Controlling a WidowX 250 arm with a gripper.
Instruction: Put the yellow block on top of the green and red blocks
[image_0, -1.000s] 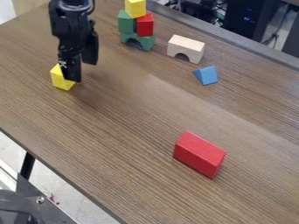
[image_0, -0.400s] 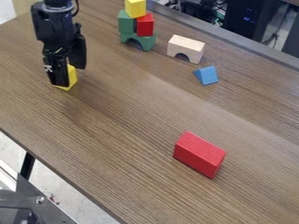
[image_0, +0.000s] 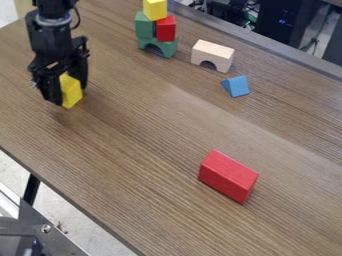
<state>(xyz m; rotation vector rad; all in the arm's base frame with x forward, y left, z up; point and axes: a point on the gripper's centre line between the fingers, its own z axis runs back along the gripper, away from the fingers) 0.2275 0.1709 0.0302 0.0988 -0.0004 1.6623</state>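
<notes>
At the upper left the black gripper (image_0: 65, 90) hangs low over the table, its fingers closed on the sides of a yellow block (image_0: 71, 92). Part of that block is hidden by the near finger, and its lower end points down at the tabletop. At the top centre, a green block (image_0: 144, 26) and a red block (image_0: 166, 29) stand side by side on a green arch (image_0: 160, 47). Another yellow block (image_0: 155, 9) rests on top of these two.
Right of the stack stand a pale wooden arch (image_0: 213, 53) and a small blue wedge (image_0: 236, 86). A larger red block (image_0: 228, 176) lies on the wooden table (image_0: 147, 150), right of centre. Dark equipment stands beyond the far edge.
The gripper has moved left and turned. The yellow block at its fingers has turned too and now shows between them. The stack and other blocks have stayed put.
</notes>
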